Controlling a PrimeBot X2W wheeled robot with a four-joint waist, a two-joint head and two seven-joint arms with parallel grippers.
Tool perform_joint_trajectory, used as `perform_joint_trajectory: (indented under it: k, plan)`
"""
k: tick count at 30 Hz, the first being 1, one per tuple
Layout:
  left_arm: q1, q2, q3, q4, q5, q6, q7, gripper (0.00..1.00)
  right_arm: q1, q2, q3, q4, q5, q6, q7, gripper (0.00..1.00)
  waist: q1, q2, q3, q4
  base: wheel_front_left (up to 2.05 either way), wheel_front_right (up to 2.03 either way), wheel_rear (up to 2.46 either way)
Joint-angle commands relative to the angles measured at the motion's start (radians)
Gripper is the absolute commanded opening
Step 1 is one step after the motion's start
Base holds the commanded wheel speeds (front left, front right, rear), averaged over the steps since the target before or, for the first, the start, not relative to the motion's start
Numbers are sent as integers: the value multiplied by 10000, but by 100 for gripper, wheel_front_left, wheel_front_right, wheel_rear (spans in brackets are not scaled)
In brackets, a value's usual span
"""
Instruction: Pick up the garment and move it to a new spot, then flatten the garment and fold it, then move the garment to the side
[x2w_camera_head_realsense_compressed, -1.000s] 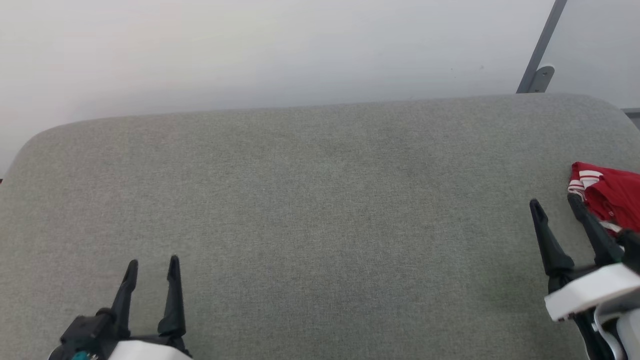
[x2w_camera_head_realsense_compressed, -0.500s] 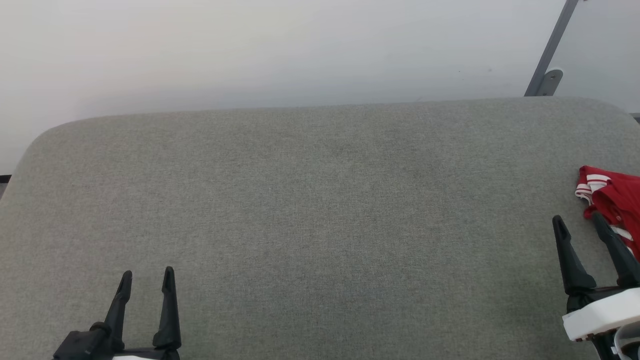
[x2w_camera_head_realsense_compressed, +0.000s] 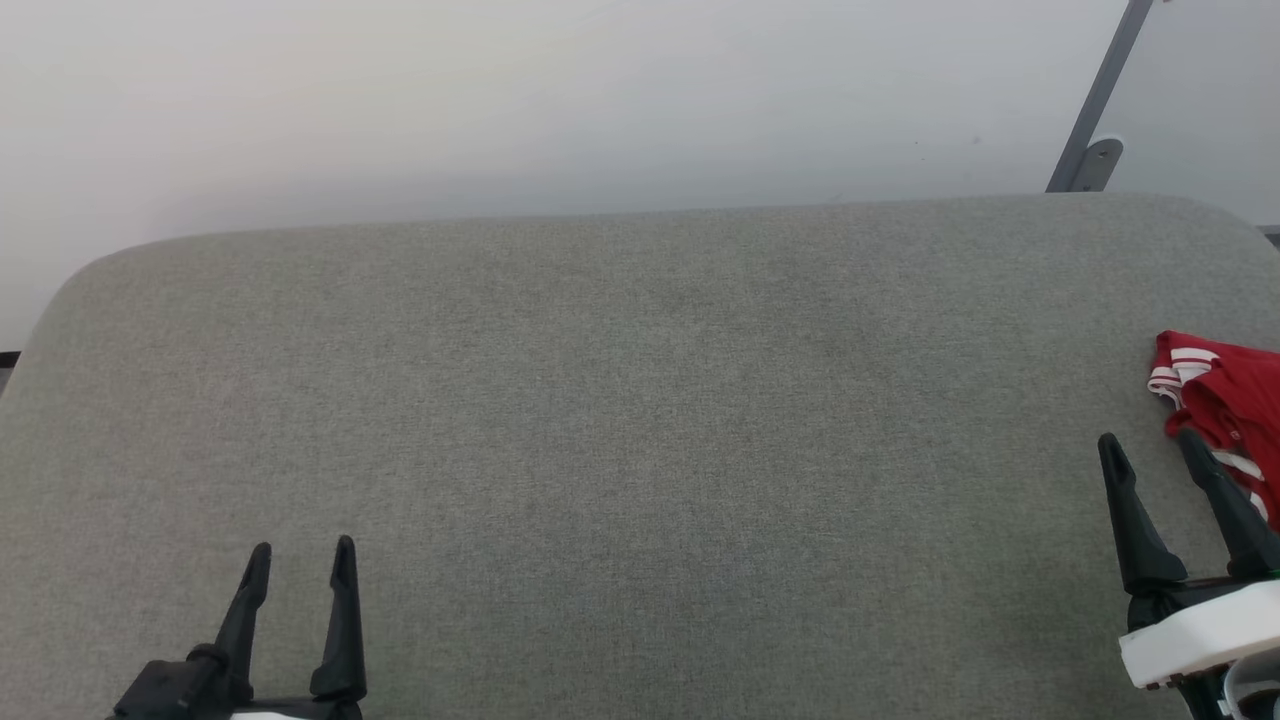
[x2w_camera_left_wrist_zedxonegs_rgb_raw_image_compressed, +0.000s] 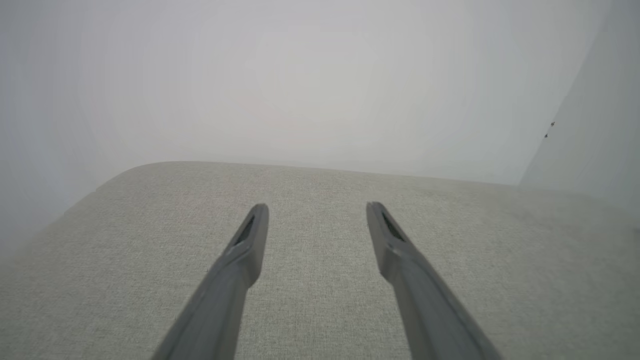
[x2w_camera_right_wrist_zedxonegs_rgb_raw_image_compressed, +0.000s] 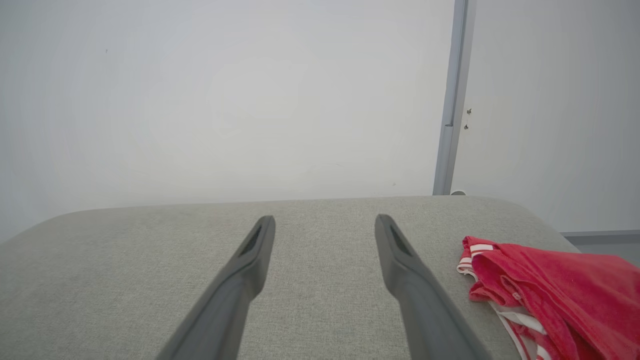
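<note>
Holding left end effector (x2w_camera_head_realsense_compressed: 303, 545) and right end effector (x2w_camera_head_realsense_compressed: 1147, 440) spread, empty, we are leaving the shirt (x2w_camera_head_realsense_compressed: 1225, 390) (bunched at the surface (x2w_camera_head_realsense_compressed: 640, 400) edge) at the side.

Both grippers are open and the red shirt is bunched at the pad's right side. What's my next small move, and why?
Probably close both grippers about where they are, leaving the garment at the side. Their jaws stand open and empty, and the crumpled garment lies just right of the right one, near the grey pad's right edge.
</note>
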Motion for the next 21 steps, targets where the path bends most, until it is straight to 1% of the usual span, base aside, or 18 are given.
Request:
perform_joint_trajectory:
  k: [1,9,10,14,21]
  plan:
    - [-30,75,-14,17,35,12,-43,100,129,37,-15,-35,-79,-2,29,100,0,-1,9,9,0,0,0]
    - [25,115,55,87,-95,12,-43,100,155,107,-78,-197,-78,-2,108,100,0,-1,68,16,0,0,0]
    - [-4,102,31,71,-107,0,0,0,113,76,-82,-139,-58,0,78,0,0,-1,69,16,0,0,0]
    - [109,13,-6,428,-115,0,31,0,293,330,-12,194,-56,0,100,0,0,-1,76,17,0,0,0]
    - [-124,26,-15,538,-1513,8,337,0,159,592,-129,300,1046,0,372,0,0,-1,70,34,0,0,0]
